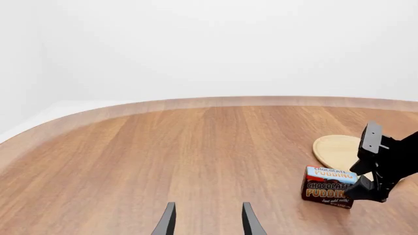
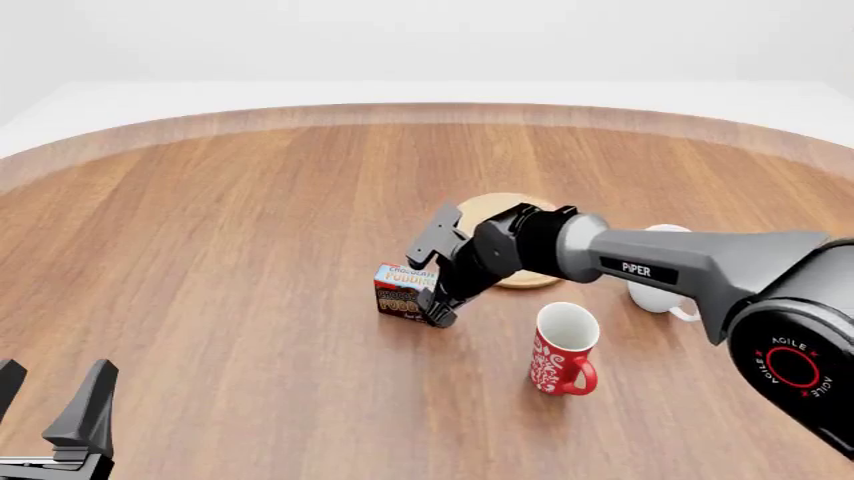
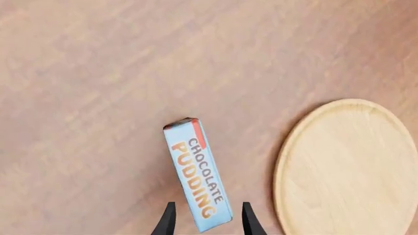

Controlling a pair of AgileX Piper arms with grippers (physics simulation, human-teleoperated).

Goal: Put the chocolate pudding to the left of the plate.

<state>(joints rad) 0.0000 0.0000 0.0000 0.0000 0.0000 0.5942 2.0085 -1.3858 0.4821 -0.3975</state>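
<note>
The worktop [image 2: 240, 260] under me is smooth matt wood with streaked grain. The plate [image 3: 349, 171] is paler, satiny wood. The chocolate pudding [image 3: 197, 180] looks like printed card. The red mug [image 2: 562, 352] shines like glazed ceramic. My arms are dull black and grey.

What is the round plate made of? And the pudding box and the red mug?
The plate looks like pale wood with a matte finish; faint grain lines show, and it has a thin raised rim. The chocolate pudding box looks like printed cardboard, with sharp folded edges and flat colored lettering. The red mug looks like glazed ceramic, smooth with a white inside, though a render leaves that open.
</note>
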